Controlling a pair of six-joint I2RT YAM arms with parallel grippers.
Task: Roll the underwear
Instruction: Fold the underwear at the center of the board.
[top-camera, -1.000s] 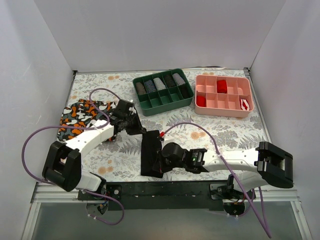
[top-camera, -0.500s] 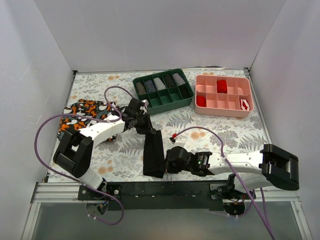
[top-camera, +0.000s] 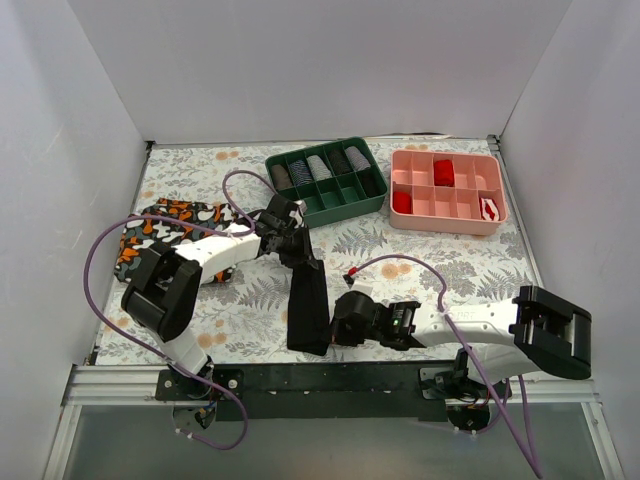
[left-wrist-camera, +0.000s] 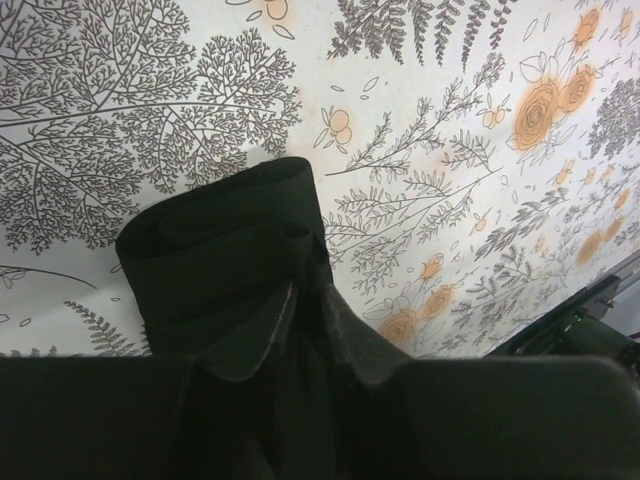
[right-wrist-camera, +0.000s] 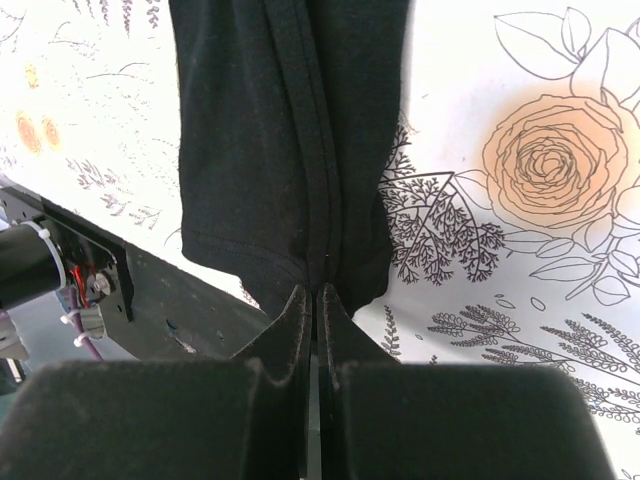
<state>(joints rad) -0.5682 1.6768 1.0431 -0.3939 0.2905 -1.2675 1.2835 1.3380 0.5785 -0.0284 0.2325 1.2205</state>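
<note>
The black underwear (top-camera: 307, 305) lies in a long strip on the flowery table (top-camera: 460, 262). The left gripper (top-camera: 303, 256) holds its far end, the right gripper (top-camera: 330, 328) its near end.

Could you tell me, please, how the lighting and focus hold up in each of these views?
Top external: even, soft light, no glare, but the underwear reads as a flat black strip. Left wrist: tablecloth print sharp, the left gripper near the lens dark and soft. Right wrist: fabric seams crisp, the right gripper slightly blurred.
</note>
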